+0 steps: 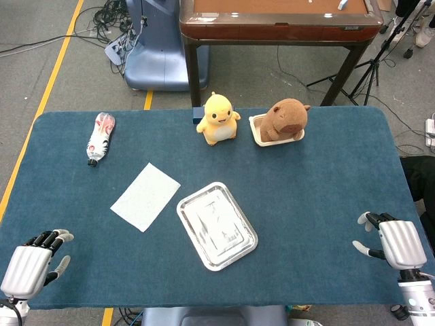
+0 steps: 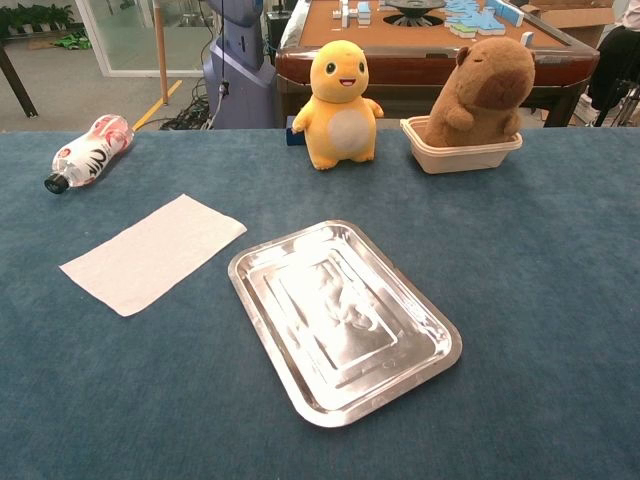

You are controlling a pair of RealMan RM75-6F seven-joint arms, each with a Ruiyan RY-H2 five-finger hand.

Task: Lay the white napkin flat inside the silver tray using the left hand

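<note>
The white napkin point(image 1: 145, 196) point(image 2: 153, 252) lies flat on the blue table, just left of the silver tray point(image 1: 217, 225) point(image 2: 343, 316), which holds nothing. My left hand point(image 1: 32, 264) hovers at the table's near left corner, well below and left of the napkin, fingers apart and holding nothing. At the near right corner hovers my right hand point(image 1: 394, 243), also empty with its fingers spread. Neither hand shows in the chest view.
A plastic bottle point(image 1: 100, 138) point(image 2: 89, 150) lies on its side at the far left. A yellow plush toy point(image 1: 218, 119) point(image 2: 338, 104) and a brown capybara plush in a beige tub point(image 1: 280, 123) point(image 2: 474, 99) stand at the back. A wooden table point(image 1: 279, 20) stands behind.
</note>
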